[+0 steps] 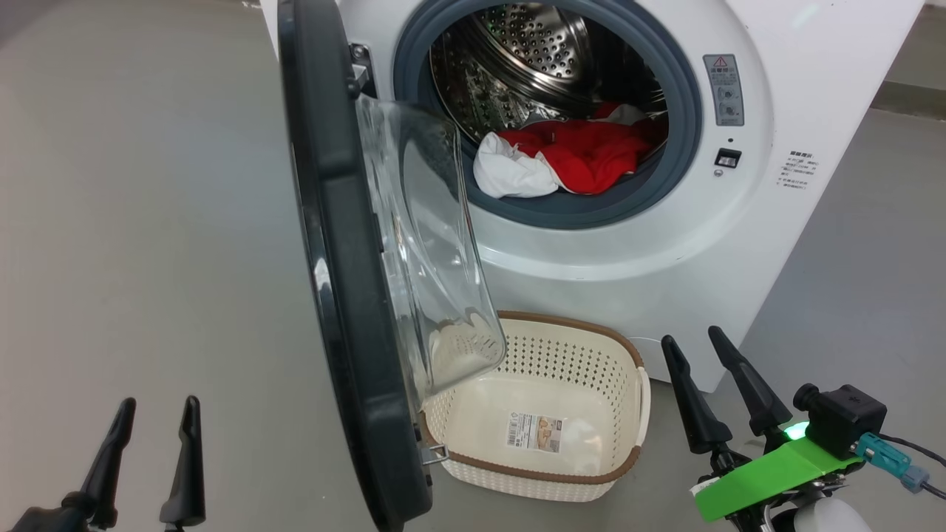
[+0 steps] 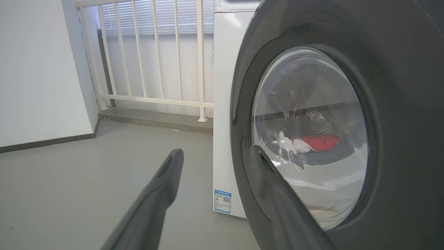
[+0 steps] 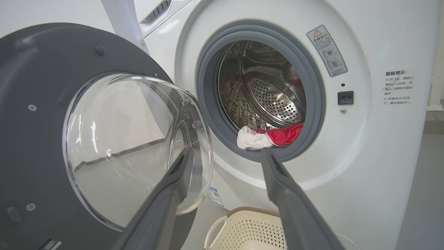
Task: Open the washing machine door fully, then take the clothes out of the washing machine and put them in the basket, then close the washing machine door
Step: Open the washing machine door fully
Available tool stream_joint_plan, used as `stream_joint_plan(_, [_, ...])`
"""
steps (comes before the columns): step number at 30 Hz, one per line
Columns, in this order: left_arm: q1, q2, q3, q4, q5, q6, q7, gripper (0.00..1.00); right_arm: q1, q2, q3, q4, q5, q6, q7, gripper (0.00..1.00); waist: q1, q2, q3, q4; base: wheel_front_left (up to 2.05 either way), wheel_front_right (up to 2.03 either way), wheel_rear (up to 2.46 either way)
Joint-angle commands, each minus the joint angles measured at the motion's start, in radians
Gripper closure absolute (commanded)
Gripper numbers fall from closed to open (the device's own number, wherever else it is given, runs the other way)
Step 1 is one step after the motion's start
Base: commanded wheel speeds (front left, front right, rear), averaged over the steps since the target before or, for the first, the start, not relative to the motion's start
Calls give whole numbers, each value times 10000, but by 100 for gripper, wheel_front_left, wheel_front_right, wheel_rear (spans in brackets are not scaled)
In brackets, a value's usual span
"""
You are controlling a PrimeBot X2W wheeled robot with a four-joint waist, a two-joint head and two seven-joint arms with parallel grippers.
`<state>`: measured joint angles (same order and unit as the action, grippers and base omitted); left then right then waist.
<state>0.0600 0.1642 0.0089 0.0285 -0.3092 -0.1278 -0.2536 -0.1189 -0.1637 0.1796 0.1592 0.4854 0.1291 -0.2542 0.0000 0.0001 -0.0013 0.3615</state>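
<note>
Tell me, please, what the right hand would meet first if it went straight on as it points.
The right hand would probably first meet the grey rubber gasket of the big white washing machine, though depth is unclear.

Up and to the right of the washing machine (image 3: 364,163) opening sits a grey warning sticker (image 3: 326,51): red triangle, exclamation mark, Chinese print too small to read. Further right there's black print (image 3: 398,88) headed 温馨提示. Low and left of the opening, a blue label (image 2: 222,201) carries a QR code. Below the opening, the paper label (image 1: 533,432) on the bottom of the basket (image 1: 562,355) is unreadable.
</note>
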Motion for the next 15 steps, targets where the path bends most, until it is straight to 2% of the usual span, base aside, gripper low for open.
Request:
stream_joint_plan(1, [-224, 231, 392, -237, 0, -29, -82, 0, -117, -62, 202, -220, -34, 16, -76, 0, 0, -1, 0, 0, 0, 0, 0])
stream_joint_plan(8, [-252, 238, 424, -283, -18, -29, -82, 2, -135, -64, 182, -245, -83, 16, -76, 0, 0, -1, 56, -13, 0, 0, 0])
stream_joint_plan(9, [-256, 235, 434, -288, -24, -29, -82, 12, -142, -63, 180, -245, -93, 16, -76, 0, 0, -1, 74, -19, 0, 0, 0])
stream_joint_plan(10, [-260, 231, 444, -292, -34, -29, -82, 50, -152, -62, 182, -242, -104, 16, -76, 0, 0, -1, 90, -26, 0, 0, 0])
stream_joint_plan(11, [-264, 226, 451, -298, -47, -29, -82, 69, -166, -61, 189, -240, -117, 16, -76, 0, 0, -1, 107, -32, 0, 0, 0])
stream_joint_plan(12, [-264, 226, 451, -298, -47, -29, -82, 69, -166, -61, 189, -240, -117, 16, -76, 0, 0, -1, 107, -32, 0, 0, 0])
stream_joint_plan(13, [-270, 223, 457, -311, -59, -29, -82, 100, -182, -62, 197, -239, -132, 16, -76, 0, 0, -1, 124, -38, 0, 0, 0])
stream_joint_plan(15, [-280, 220, 461, -358, -83, -29, -82, 100, -213, -65, 201, -239, -157, 16, -76, 0, 0, -1, 140, -49, 0, 0, 0])
